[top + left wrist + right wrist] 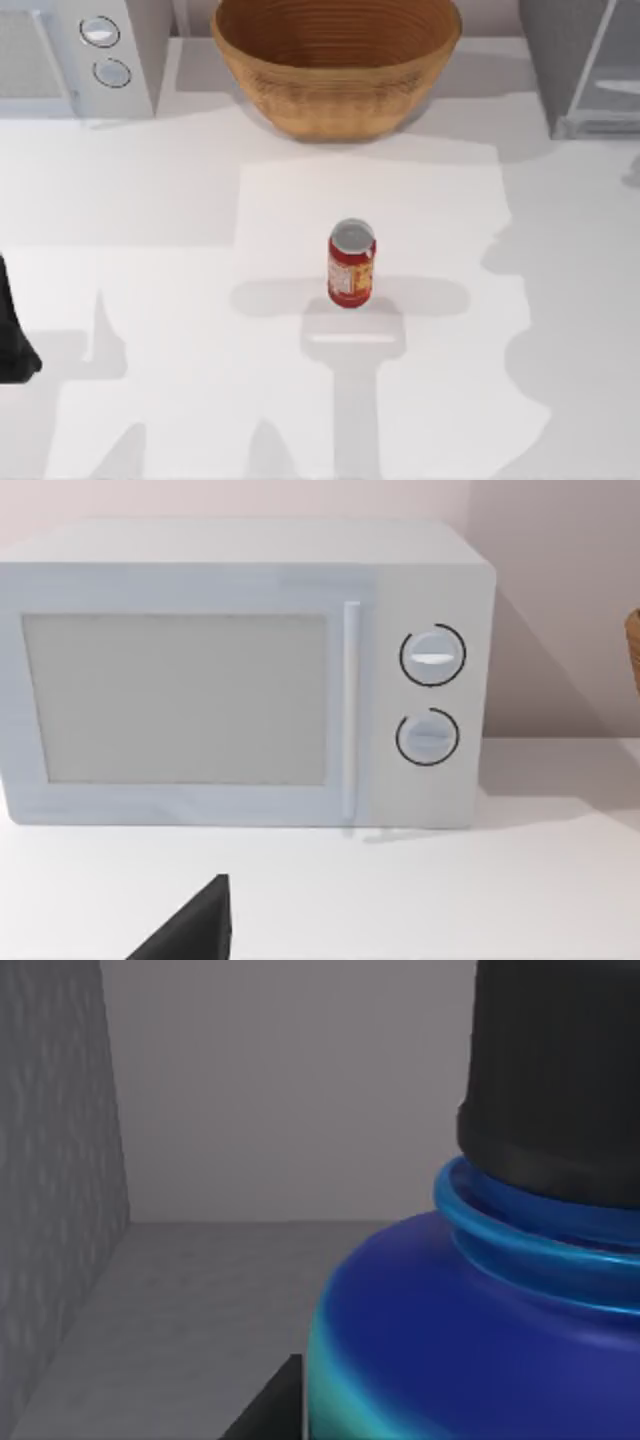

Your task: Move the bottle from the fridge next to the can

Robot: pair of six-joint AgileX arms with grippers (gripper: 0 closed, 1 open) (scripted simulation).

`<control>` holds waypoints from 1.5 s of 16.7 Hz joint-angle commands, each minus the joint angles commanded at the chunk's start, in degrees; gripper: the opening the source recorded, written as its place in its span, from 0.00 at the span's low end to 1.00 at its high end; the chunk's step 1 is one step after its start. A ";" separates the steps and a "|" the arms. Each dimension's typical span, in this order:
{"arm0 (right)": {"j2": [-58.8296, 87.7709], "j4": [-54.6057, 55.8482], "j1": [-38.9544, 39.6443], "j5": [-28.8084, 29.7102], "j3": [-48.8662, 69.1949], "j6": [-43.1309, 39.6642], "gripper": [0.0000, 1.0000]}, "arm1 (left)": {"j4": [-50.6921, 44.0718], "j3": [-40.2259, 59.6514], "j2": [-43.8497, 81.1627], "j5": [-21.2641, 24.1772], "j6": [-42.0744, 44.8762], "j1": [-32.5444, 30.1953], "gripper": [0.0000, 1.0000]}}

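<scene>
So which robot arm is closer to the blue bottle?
Right. Its tool sits beside the squat turquoise-and-blue bottle inside the grey fridge. The left arm waits at the table's left edge, facing the white microwave.

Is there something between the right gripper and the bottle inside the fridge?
Nothing visible. In the right wrist view the bottle stands very close on the grey fridge floor, with bare floor beside it.

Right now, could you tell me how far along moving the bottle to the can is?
Early stage. Done: the fridge door stands open. In hand: the right wrist view looks closely at the bottle, which stands inside grey walls. Left: lifting it out and setting it beside the can, alone mid-table. The left arm sits parked at the table's left edge.
</scene>
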 joint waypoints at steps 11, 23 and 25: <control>7.58 16.77 28.61 28.57 -8.83 0.13 0.00 | 0.00 0.00 0.00 0.00 0.00 0.00 1.00; 9.73 28.82 54.68 54.99 -19.20 -0.11 0.00 | 0.00 0.00 0.00 0.00 0.00 0.00 1.00; 9.70 28.70 54.52 54.86 -19.05 -0.03 0.00 | 0.00 0.00 0.00 0.00 0.00 0.00 1.00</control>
